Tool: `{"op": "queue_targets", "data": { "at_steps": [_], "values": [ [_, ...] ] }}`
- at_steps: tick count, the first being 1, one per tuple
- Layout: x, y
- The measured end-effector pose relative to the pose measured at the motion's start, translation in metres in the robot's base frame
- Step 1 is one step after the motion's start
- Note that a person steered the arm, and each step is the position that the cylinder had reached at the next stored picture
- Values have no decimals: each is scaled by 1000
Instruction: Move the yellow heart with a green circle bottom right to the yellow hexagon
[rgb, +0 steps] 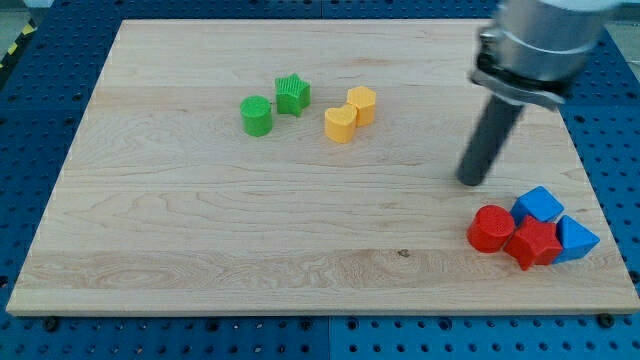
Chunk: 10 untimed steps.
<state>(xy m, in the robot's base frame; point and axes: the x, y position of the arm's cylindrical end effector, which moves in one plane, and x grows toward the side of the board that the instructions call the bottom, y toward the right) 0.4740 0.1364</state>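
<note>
Yellow heart (340, 124), lobes toward yellow hexagon (362, 104), touches it; my tip (470, 181) is well right; no claw shows.

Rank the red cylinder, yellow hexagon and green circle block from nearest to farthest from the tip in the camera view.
From my tip:
1. red cylinder, just below, toward the view's bottom right.
2. yellow hexagon, to the view's left.
3. green circle block, farther left.

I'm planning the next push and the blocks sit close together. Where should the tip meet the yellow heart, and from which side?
Probably its upper-right face, but the yellow hexagon touches the yellow heart there. My tip sits well to the right, so enter from the view's right.
</note>
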Motion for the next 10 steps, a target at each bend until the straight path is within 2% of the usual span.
{"op": "queue_targets", "data": {
  "at_steps": [2, 3, 4, 7, 10],
  "values": [
    [-11, -205],
    [-57, -288],
    [-87, -269],
    [-87, -113],
    [-53, -103]
  ]
}}
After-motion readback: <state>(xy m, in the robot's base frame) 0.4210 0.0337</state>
